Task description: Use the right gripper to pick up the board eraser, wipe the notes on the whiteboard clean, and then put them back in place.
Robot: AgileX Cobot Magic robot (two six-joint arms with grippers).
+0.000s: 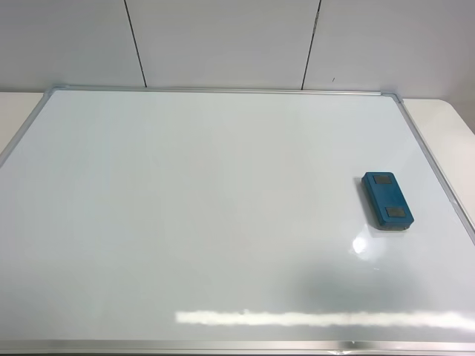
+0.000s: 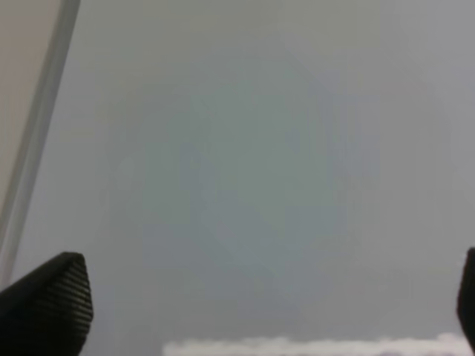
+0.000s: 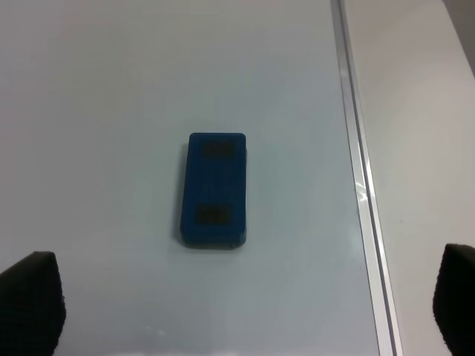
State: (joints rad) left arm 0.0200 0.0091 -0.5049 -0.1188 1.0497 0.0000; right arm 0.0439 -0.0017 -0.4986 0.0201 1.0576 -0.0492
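From my high camera I see neither arm; only the wrist views show anything of them, and there just the black fingertips poking in at the frame edges. On the right gripper (image 3: 237, 300) the two ribbed tips sit far apart with nothing between them, so I read it as spread wide. The left gripper (image 2: 256, 300) looks likewise parted, though one of its tips is almost wholly cut off and the view is soft and blurred.

The small teal-blue rectangular board eraser (image 1: 387, 200) with two dark grey square patches lies flat on the large glossy white whiteboard (image 1: 208, 215), close to the board's right-hand silver frame edge and roughly halfway along it. The right wrist view shows the board eraser (image 3: 214, 190) apart from both fingertips, with its long side running parallel to the frame strip (image 3: 361, 185).

I can make out no red marks on the board in any view; a bright glare streak (image 1: 319, 318) lies near the board's front edge.
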